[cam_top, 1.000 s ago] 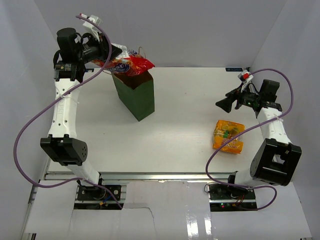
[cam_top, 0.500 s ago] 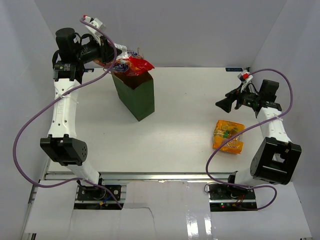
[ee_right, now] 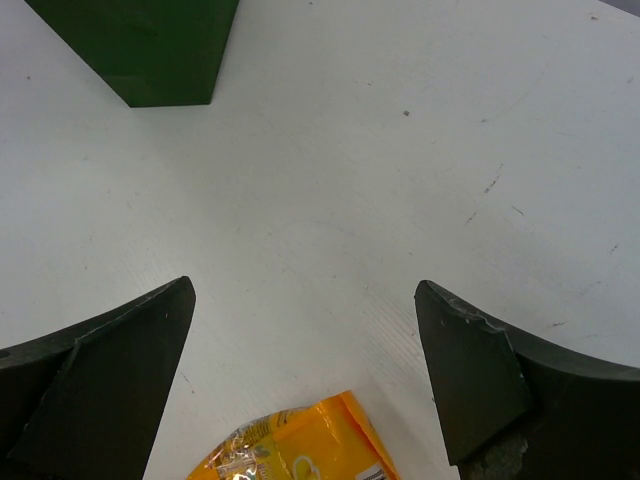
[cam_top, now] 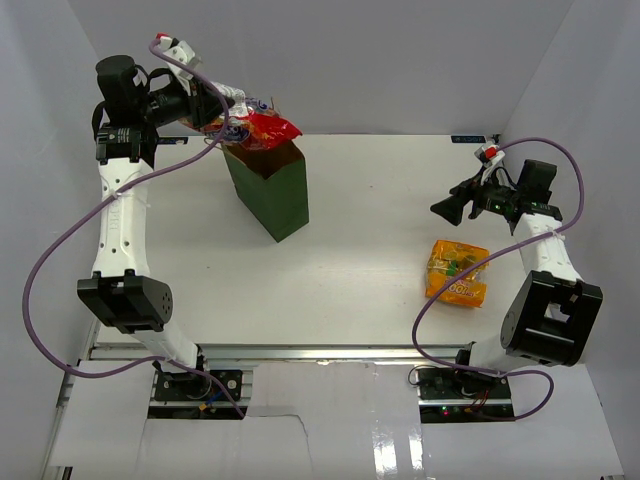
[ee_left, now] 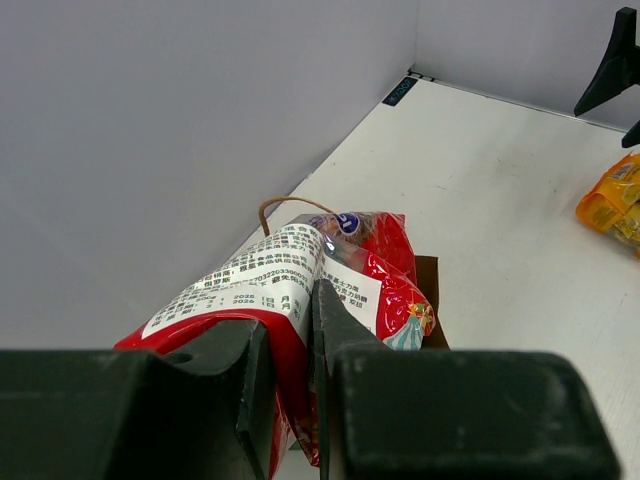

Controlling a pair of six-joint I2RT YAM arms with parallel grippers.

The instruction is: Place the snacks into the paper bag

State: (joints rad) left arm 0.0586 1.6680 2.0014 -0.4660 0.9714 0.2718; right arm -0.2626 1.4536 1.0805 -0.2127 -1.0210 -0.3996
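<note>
Table (cam_top: 380, 200) w/ green bag (cam_top: 270, 195), orange pkt (cam_top: 457, 272)

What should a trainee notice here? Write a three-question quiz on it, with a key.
1. True or false: the left gripper is shut on the red bag at the mouth of the paper bag.
2. Fill in: the jaws of the right gripper stand ___.
3. Where is the orange bag? A. inside the paper bag. B. flat on the table, near the right arm. C. in the right gripper.
Key: 1 true; 2 open; 3 B.
</note>
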